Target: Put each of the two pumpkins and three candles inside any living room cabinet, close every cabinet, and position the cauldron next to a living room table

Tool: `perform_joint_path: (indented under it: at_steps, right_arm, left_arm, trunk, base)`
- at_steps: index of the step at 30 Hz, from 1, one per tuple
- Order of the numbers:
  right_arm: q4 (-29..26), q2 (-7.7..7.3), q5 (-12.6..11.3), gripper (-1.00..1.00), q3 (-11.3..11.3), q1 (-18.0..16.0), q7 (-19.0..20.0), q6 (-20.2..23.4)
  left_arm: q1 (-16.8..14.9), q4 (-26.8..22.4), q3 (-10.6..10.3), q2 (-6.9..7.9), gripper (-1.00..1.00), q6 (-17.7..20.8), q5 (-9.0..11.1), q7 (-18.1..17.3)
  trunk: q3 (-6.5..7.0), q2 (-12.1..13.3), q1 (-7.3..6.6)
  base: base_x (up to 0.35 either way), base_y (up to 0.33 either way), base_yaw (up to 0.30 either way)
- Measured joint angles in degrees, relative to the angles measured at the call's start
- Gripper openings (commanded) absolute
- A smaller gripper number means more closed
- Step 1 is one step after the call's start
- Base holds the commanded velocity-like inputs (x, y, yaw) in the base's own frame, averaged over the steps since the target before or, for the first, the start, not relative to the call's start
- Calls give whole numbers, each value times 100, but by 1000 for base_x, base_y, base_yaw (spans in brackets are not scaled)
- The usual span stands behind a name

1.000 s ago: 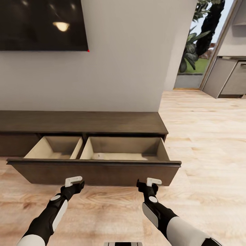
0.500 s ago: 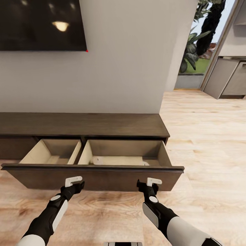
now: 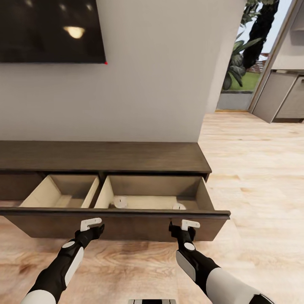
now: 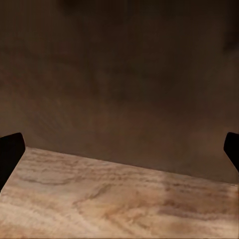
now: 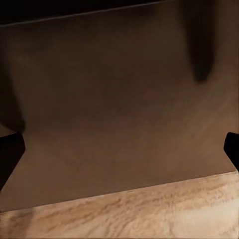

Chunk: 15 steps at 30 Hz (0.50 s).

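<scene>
Over the last second my view has crept closer to the cabinet, so its open drawer now sits lower and wider in the head view, and I can see deeper into it: two pale candles have come into sight on the floor of the larger compartment, one toward its left wall, the other near the front right. My left gripper and right gripper hang just in front of the drawer front, both spread wide with nothing in them. I judge some candles are already stowed; no pumpkins are visible in the drawer, which remains to be pushed shut
</scene>
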Motion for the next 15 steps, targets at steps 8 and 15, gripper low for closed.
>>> perform_joint_path:
  at_steps: [8,15]
  right_arm:
    - [-1,0,10,100,-4,-1,1,-2]
    - [1,1,7,100,1,-1,3,3]
  left_arm:
    - [0,0,5,3,100,0,0,0]
    - [0,0,6,7,100,0,0,0]
  trunk:
    - [0,0,0]
    - [0,0,0]
  base:
    - [232,0,0]
    - [119,0,0]
